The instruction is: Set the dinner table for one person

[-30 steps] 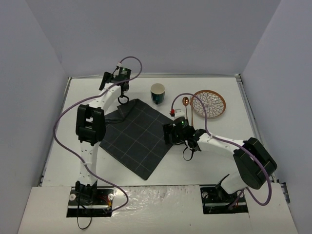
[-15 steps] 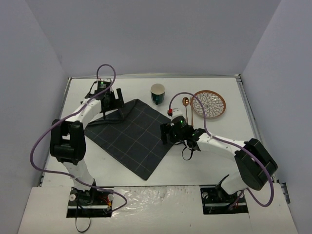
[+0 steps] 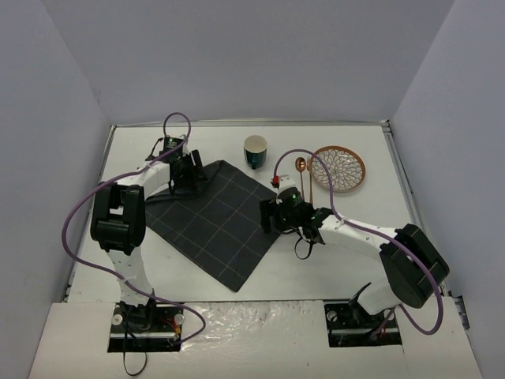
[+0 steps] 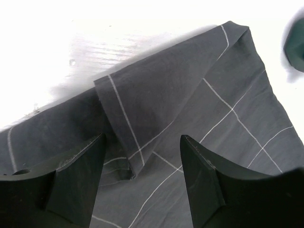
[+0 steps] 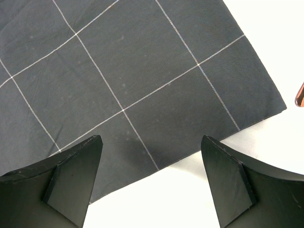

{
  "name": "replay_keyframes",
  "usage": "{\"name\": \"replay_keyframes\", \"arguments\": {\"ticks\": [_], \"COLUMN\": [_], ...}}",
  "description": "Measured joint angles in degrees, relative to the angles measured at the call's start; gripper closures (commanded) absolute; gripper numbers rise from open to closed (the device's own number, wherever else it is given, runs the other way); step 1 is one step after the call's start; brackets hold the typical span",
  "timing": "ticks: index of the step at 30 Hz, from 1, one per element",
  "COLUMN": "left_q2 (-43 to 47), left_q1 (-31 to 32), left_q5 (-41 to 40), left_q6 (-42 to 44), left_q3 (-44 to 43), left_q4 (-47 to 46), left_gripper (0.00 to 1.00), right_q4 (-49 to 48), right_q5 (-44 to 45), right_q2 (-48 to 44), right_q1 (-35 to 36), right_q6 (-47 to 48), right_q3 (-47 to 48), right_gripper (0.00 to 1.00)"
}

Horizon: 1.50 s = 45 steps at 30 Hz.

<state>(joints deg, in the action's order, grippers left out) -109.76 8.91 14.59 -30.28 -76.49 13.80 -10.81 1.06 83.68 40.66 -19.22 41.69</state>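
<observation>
The dinner table is a large white top. A dark grid-lined placemat lies on it at an angle. My left gripper is open just above the mat's far left part, where a flap of cloth is folded over; its jaws hold nothing. My right gripper is open over the mat's right edge, with bare table beside it. A cup, a copper spoon and a patterned plate stand at the back.
Metal rails edge the table, with grey walls close behind them. The cup shows as a dark blur at the right of the left wrist view. The spoon's tip shows at the right edge of the right wrist view. Purple cables loop over both arms.
My left arm has swung left and its gripper has moved from the bare table beyond the mat to its far left part. The right arm has barely moved.
</observation>
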Motion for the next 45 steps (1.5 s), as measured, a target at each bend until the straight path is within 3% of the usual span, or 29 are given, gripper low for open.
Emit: {"name": "replay_keyframes", "arguments": {"ticks": [5,16,22,25,29,37,41,45], "left_q2": [-1.6,-4.1,-5.1,-6.1,-9.4,-17.5,-15.0,-6.3], "left_q1": [0.0,0.0,0.0,0.0,0.0,-0.1,-0.1,0.0], "left_q5": [1.0,1.4,-2.3,-5.6,-11.6,-24.0,-25.4,-23.6], "left_q6": [-0.7,-0.2,6.4,11.9,19.4,27.4,26.5,22.4], "left_q3": [-0.1,-3.6,-12.9,-17.8,-23.5,-30.0,-27.7,-17.6], "left_q4": [-0.7,0.6,4.3,5.9,7.3,8.9,10.2,9.1], "left_gripper": [0.54,0.98,1.00,0.97,0.76,0.09,0.04,0.06], "right_q4": [0.0,0.0,0.0,0.0,0.0,0.6,1.0,1.6], "right_q5": [0.0,0.0,0.0,0.0,0.0,0.0,0.1,0.7], "right_q2": [0.0,0.0,0.2,0.2,0.2,0.2,0.4,2.8], "right_q1": [0.0,0.0,0.2,0.3,0.3,0.6,1.1,1.7], "right_q6": [0.0,0.0,0.2,0.2,0.2,0.2,0.3,1.0], "right_q3": [0.0,0.0,0.0,0.0,0.0,0.0,0.0,1.6], "right_gripper": [0.18,0.18,0.18,0.18,0.18,0.15,0.15,0.15]}}
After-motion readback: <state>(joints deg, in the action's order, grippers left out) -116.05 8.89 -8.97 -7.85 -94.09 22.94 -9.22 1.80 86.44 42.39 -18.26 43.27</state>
